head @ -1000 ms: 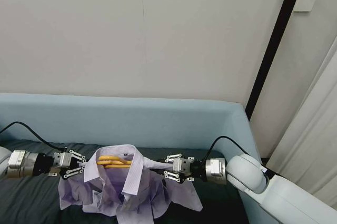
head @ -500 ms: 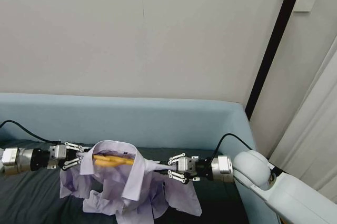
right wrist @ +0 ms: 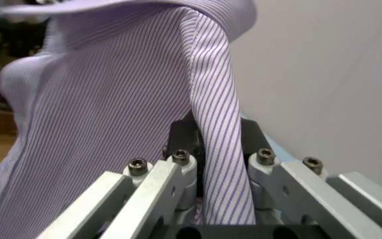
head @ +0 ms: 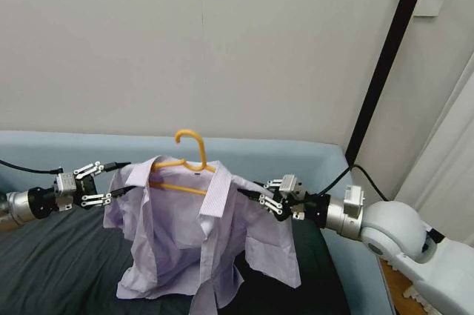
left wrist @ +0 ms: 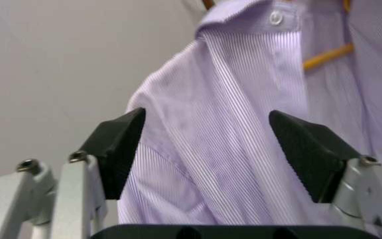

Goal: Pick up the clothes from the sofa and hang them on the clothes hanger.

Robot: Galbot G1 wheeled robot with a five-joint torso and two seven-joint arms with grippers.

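The right gripper (head: pixel 261 196) clamped the shirt (head: pixel 185 233) at its right shoulder, seemingly to spread it on the hanger (head: pixel 181 187); the left gripper (head: pixel 111 180) gaped beside the left.

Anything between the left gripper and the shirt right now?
Nothing visible. The left gripper is open and faces the shirt at its shoulder, with no object between them. The right gripper is shut on fabric at the shirt's other side. The shirt hangs on the hanger.

The shirt (head: pixel 200 248) on the hanger (head: pixel 189 140) is over the sofa (head: pixel 296 165), between left tool (head: pixel 118 179) and right tool (head: pixel 259 193).
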